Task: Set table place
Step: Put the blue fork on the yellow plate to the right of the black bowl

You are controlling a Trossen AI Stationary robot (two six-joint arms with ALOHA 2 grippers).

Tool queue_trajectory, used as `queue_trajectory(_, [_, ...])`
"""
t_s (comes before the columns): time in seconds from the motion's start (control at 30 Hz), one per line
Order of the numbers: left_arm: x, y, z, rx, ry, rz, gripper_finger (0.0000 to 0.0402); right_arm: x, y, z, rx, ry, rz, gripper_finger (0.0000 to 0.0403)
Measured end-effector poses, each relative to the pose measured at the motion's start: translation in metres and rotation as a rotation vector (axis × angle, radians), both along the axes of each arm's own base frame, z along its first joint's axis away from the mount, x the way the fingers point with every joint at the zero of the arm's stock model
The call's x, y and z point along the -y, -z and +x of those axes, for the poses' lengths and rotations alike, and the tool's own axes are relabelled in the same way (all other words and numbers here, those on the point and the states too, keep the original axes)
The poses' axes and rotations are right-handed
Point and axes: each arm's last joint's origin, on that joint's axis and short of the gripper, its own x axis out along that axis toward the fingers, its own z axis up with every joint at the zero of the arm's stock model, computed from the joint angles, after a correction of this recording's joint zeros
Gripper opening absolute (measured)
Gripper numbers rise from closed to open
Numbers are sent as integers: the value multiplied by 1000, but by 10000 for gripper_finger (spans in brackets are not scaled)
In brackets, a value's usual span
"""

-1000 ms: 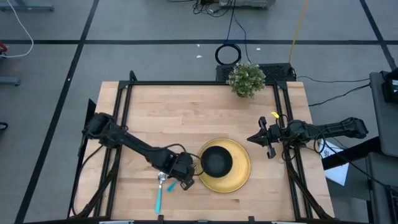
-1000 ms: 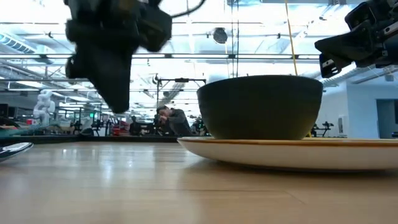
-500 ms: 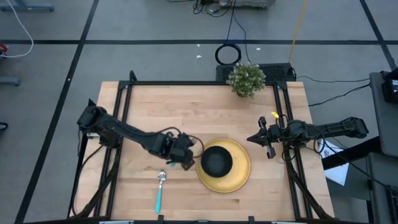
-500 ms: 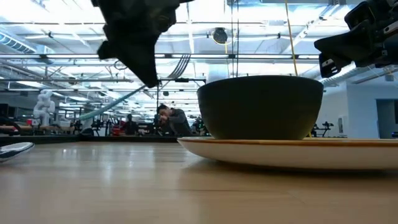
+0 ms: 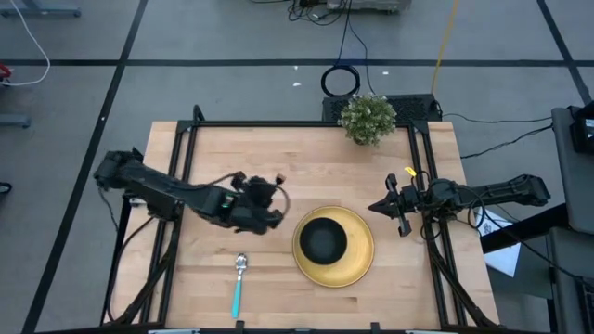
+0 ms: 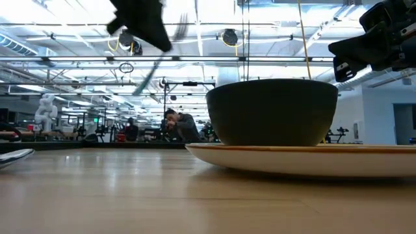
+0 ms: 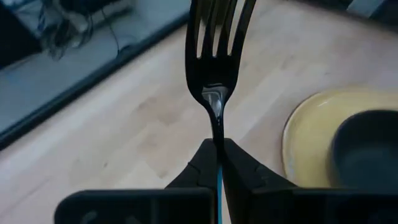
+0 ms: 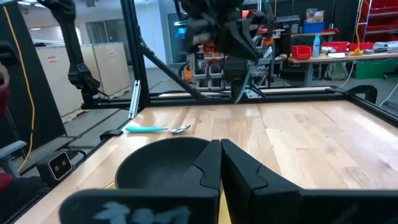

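My left gripper (image 5: 267, 210) is up above the table, left of the plate, shut on the metal fork (image 7: 215, 68) with the turquoise handle. The fork also shows slanting and blurred in the low view (image 6: 158, 60). The yellow plate (image 5: 360, 263) lies on the wooden table (image 5: 306, 162) with the black bowl (image 5: 323, 239) standing in its middle. The spoon (image 5: 238, 283) lies flat on the table left of the plate, near the front edge. My right gripper (image 5: 382, 206) is shut and empty, hovering right of the plate. My left gripper pinches the fork between its two fingers where the metal neck meets the turquoise handle (image 7: 219, 171). The fork lies across the fingers, with its tines (image 7: 214, 31) pointing up on one side and its handle down on the other. It is lifted clear of the table.
A small green potted plant (image 5: 368, 119) stands at the table's far edge, right of the middle. Black frame rails (image 5: 186, 158) run along the table's left, far and right sides. Bare wood lies between the plant and the plate.
My left gripper has risen and gone toward the table's far edge, away from the spoon and the plate's near left side. It has carried the fork up clear of the table. The spoon stays where it lay.
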Motion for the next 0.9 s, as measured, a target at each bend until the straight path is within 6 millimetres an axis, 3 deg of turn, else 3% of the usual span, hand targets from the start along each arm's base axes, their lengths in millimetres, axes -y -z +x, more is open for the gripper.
queue_trajectory(0.23, [10,-14,-50,250,304,63,5,0,-1,0,13,0,-1,0])
queue_trajectory(0.5, [0,-19,-94,407,751,205,5,0,-6,0,61,0,6,0])
queue_trajectory(0.73, [-20,-16,-114,440,813,271,5,0,-9,0,88,1,9,0])
queue_trajectory(0.9, [-30,-3,-128,494,824,285,5,0,-9,0,90,0,9,0])
